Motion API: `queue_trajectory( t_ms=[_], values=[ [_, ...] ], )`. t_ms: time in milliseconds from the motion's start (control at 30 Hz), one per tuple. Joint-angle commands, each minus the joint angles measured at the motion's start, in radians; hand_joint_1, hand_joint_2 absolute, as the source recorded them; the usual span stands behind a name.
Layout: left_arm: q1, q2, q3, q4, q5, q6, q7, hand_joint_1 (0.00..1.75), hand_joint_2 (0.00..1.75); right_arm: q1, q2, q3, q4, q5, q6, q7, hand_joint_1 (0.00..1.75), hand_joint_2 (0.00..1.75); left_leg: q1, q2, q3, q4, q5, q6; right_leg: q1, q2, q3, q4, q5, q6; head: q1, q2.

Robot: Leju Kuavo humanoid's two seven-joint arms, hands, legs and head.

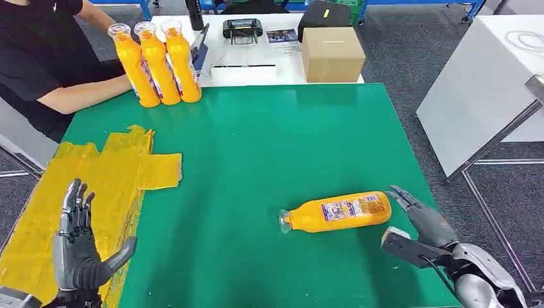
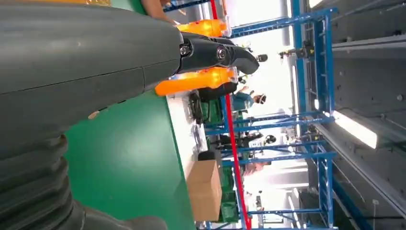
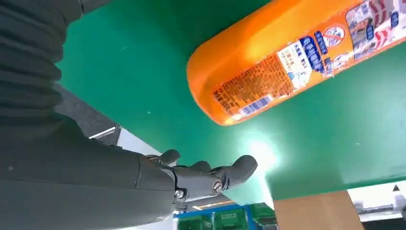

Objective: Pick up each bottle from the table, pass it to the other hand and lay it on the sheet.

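Observation:
An orange bottle (image 1: 337, 212) lies on its side on the green table (image 1: 269, 141), cap end toward the left. My right hand (image 1: 420, 231) is open just right of its base, fingers spread, not touching it; the right wrist view shows that bottle (image 3: 292, 57) close beyond the fingers (image 3: 210, 175). Three more orange bottles (image 1: 157, 61) stand upright at the table's far left corner. The yellow sheet (image 1: 96, 186) covers the near left of the table. My left hand (image 1: 80, 247) hovers open over the sheet, palm upright; its fingers (image 2: 215, 52) point toward the standing bottles (image 2: 196, 79).
A person in black sits at the far left, forearm (image 1: 83, 93) resting beside the standing bottles. A cardboard box (image 1: 332, 54), a controller (image 1: 242, 29) and papers lie on the white table behind. A white table (image 1: 487, 83) stands to the right.

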Motion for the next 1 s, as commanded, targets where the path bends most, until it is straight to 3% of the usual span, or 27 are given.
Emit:
queue_trajectory(
  t_ms=[33,333,600,833,1000],
  values=[
    [-0.031,0.032,-0.038,0.059,-0.001,0.003,0.003,0.00,1.75,-0.093,0.061,0.151,0.143,0.048,-0.008,-0.008,0.00,1.75,0.001,0.001,0.002,-0.002,0.001,-0.001,0.001,0.002,0.002,-0.002,0.001,-0.001,0.000,0.000],
    [-0.039,0.028,-0.046,0.073,-0.003,0.000,0.003,0.00,1.75,-0.140,0.065,0.214,0.182,0.091,-0.018,0.002,0.00,1.75,0.001,0.002,0.001,-0.001,0.001,-0.001,0.001,0.002,0.001,-0.002,0.002,-0.001,0.000,0.000],
    [-0.033,0.021,-0.033,0.072,0.000,-0.004,0.003,0.00,1.75,-0.283,0.025,0.314,0.214,0.123,-0.012,0.021,0.00,1.75,0.001,0.005,0.001,-0.001,0.001,-0.001,0.001,0.005,0.000,-0.001,0.002,-0.001,0.000,0.000],
    [-0.019,0.015,-0.022,0.059,0.003,-0.006,0.003,0.00,1.75,-0.268,-0.053,0.302,0.113,0.056,0.018,0.029,0.00,1.75,0.001,0.000,0.000,0.000,0.000,0.000,0.001,0.001,0.000,0.000,0.001,-0.001,0.000,0.000],
    [-0.017,0.015,-0.021,0.057,0.003,-0.006,0.003,0.00,1.75,-0.263,-0.065,0.299,0.098,0.050,0.020,0.030,0.00,1.75,0.000,0.001,-0.001,0.000,0.001,0.000,0.000,0.001,0.000,0.000,0.001,-0.001,0.000,0.000]
  ],
)
